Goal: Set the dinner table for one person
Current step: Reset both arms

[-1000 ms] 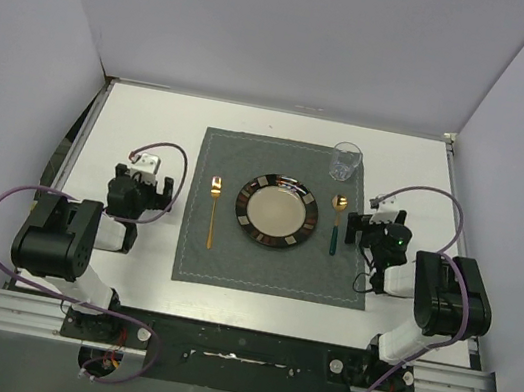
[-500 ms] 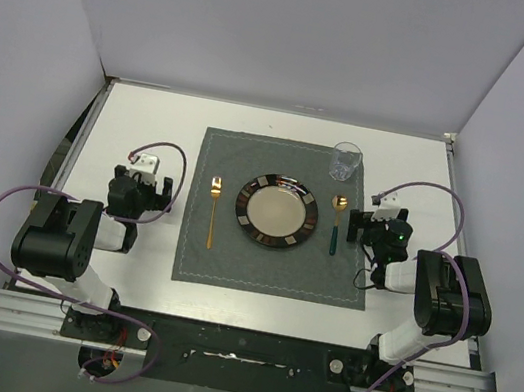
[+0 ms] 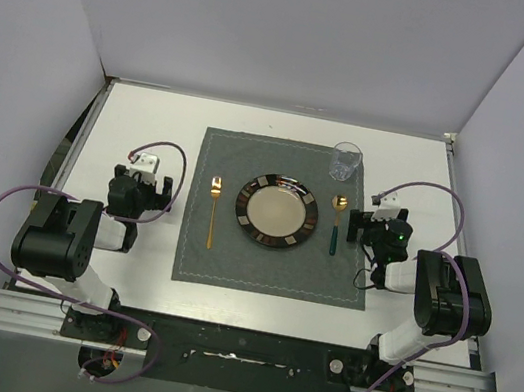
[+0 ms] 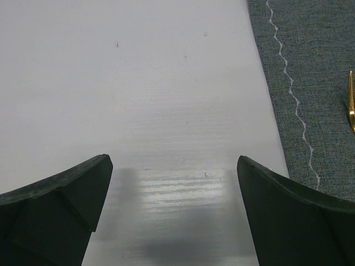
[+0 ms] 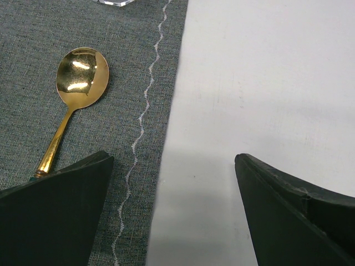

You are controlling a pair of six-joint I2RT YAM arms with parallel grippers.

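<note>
Right hand (image 5: 174,159) shifted slightly rightward | dinner table (image 3: 154,116) long axis left-right

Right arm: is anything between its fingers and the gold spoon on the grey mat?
Nothing visible does. The open right gripper hangs over the edge where the dark grey stitched placemat meets the white tabletop. Only bare cloth lies between it and the gold spoon.

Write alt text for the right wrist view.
A gold spoon lies on a grey placemat in the left half, beside its wavy white stitching; bare white table fills the right half. The right gripper is open and empty, its dark fingers in the bottom corners.
</note>
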